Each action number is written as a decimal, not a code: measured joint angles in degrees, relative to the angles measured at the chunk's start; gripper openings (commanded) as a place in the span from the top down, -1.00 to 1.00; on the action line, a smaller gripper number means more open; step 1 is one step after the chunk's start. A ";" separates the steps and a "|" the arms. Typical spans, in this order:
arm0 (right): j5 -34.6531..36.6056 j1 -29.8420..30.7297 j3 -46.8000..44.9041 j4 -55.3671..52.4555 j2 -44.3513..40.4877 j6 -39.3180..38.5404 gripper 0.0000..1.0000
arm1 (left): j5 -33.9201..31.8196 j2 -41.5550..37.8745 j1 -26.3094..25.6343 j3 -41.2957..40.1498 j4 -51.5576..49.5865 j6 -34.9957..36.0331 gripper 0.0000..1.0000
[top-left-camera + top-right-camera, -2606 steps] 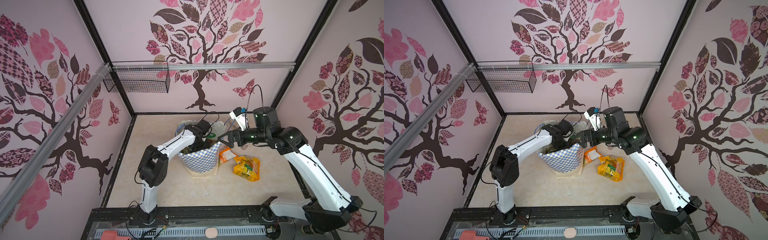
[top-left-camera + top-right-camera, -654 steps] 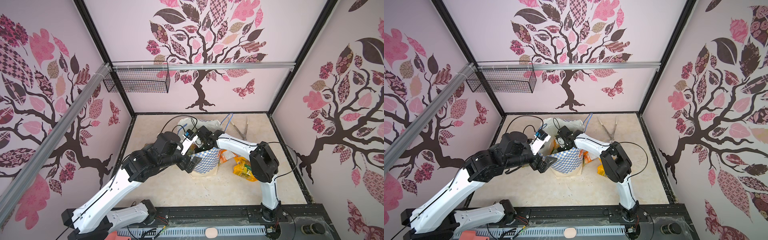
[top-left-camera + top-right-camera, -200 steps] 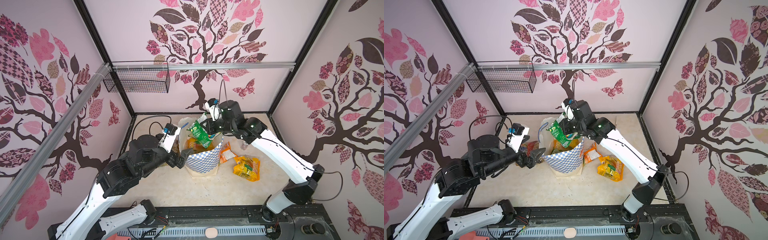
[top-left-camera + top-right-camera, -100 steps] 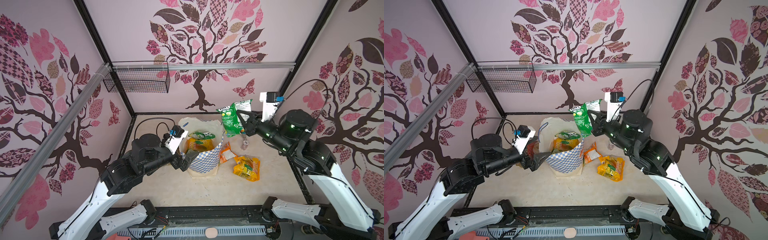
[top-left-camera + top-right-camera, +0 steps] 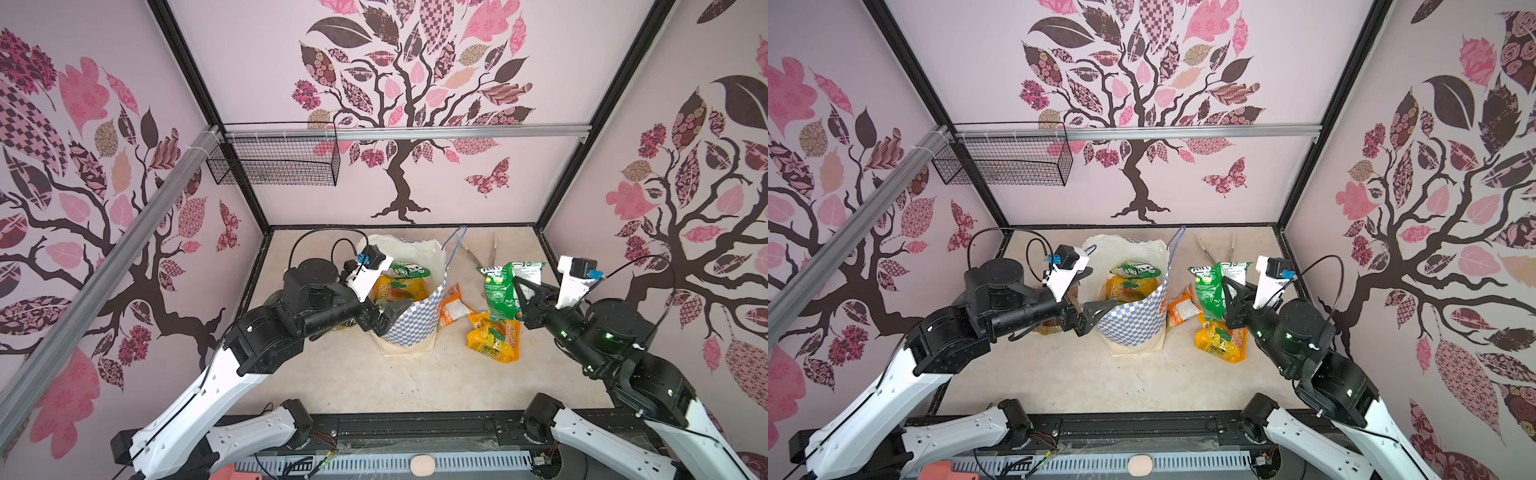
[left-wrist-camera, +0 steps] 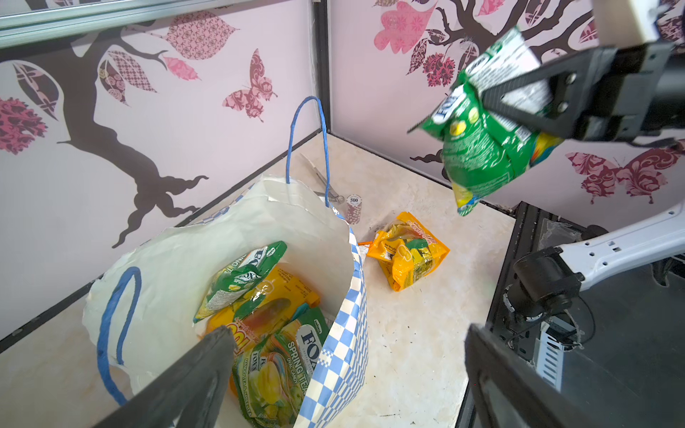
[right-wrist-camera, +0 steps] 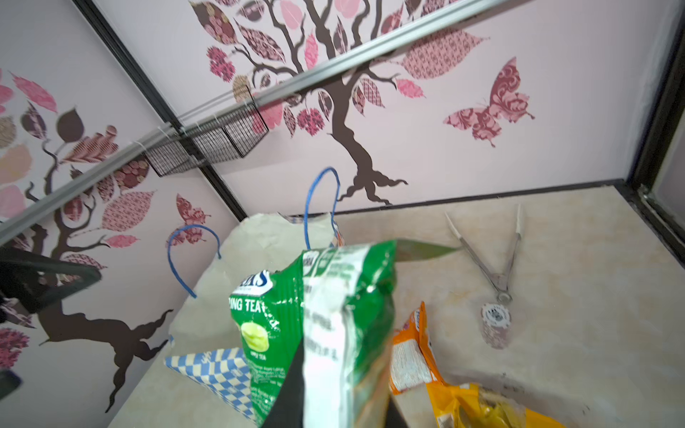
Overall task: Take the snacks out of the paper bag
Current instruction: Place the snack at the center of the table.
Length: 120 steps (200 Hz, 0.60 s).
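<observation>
Tabletop (image 5: pixel 374 382): green pkt (image 5: pixel 496 296) in right hand (image 5: pixel 525 291)

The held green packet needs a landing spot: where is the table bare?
Bare: the wide strip of table in front of the paper bag and yellow packet. Crowded: beside the bag, where the orange packet lies; tongs lie behind.
</observation>
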 measured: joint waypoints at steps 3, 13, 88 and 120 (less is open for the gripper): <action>-0.04 0.02 -1.03 -0.04 -0.17 0.33 1.00 | 0.02 0.04 0.00 0.00 0.04 0.00 -0.97; -0.26 0.00 -4.63 -0.22 -0.52 1.44 1.00 | 0.20 0.22 0.00 0.00 0.22 0.00 -0.97; -12.70 0.02 -27.96 4.94 4.17 8.46 1.00 | 0.50 1.79 0.00 0.02 -0.85 -0.02 -0.97; -15.91 0.02 -33.09 9.11 6.29 9.29 0.99 | 0.22 1.81 0.00 0.02 -0.94 0.00 -0.97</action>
